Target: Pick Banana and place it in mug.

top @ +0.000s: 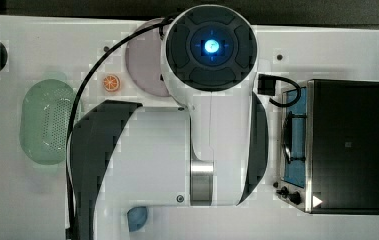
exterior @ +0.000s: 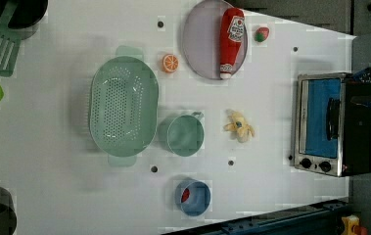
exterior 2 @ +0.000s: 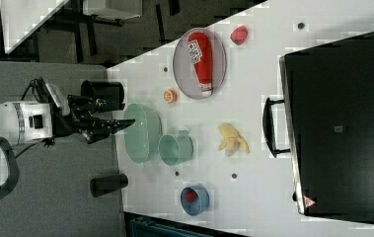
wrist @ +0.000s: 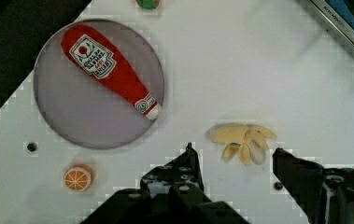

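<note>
The banana is a small pale-yellow peeled toy lying flat on the white table. It also shows in the left view and the right view. The teal-green mug stands upright beside the banana, between it and the green basket, and appears again in the right view. My gripper is open with nothing between its black fingers, and the banana lies just ahead of the gap. In the right view the gripper hangs high above the table. In the top view my arm hides both banana and mug.
A red ketchup bottle lies on the purple plate, with an orange slice and a small red fruit near it. A perforated green basket, a blue bowl and a toaster oven stand around.
</note>
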`<action>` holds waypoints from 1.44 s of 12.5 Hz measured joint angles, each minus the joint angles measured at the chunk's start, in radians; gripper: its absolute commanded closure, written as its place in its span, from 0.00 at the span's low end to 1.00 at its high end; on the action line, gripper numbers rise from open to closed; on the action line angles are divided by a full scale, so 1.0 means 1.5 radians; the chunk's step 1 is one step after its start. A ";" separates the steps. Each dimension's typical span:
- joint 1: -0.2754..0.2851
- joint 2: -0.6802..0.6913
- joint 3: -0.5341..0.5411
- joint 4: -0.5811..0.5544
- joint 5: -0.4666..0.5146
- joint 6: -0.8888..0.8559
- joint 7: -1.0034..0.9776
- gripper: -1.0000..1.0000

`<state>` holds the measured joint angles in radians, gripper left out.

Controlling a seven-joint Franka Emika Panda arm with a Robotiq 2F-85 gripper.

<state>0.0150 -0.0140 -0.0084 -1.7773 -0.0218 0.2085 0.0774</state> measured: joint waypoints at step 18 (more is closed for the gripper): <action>-0.014 0.034 -0.033 -0.444 0.001 0.352 -0.384 0.00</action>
<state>-0.0053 0.0371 -0.0572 -2.4434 -0.0209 0.7363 -0.4990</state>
